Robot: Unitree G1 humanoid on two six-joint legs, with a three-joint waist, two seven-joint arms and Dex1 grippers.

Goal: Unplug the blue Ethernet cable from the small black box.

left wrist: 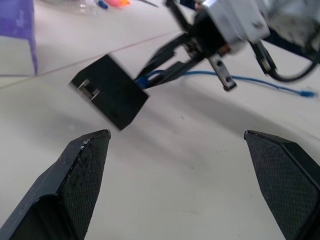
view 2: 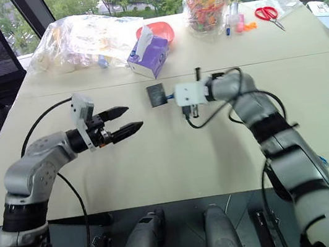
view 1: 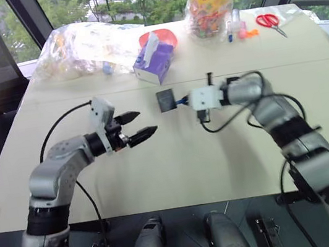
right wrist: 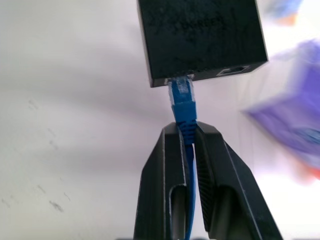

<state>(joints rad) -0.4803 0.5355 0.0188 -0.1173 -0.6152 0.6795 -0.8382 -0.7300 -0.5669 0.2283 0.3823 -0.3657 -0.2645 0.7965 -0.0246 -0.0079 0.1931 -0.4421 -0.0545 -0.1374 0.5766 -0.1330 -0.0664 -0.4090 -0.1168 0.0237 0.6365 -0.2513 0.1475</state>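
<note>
While plugged into the small black box, blue Ethernet cable in right gripper jaws, plug half-hidden; left gripper jaws wide.

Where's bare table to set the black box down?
The near half of the table, below the open left tool and the small black box, is bare. So is the right side below the scissors. It is crowded at the far edge: plastic bags, tissue box, candy jar.

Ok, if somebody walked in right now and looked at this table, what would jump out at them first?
Probably the right pincer, shut on the blue cable just behind its plug, which still sits in the small black box held up over the middle of the table. Facing it, the left pincer hovers open. Behind them, a purple tissue box and red scissors catch the eye.
</note>
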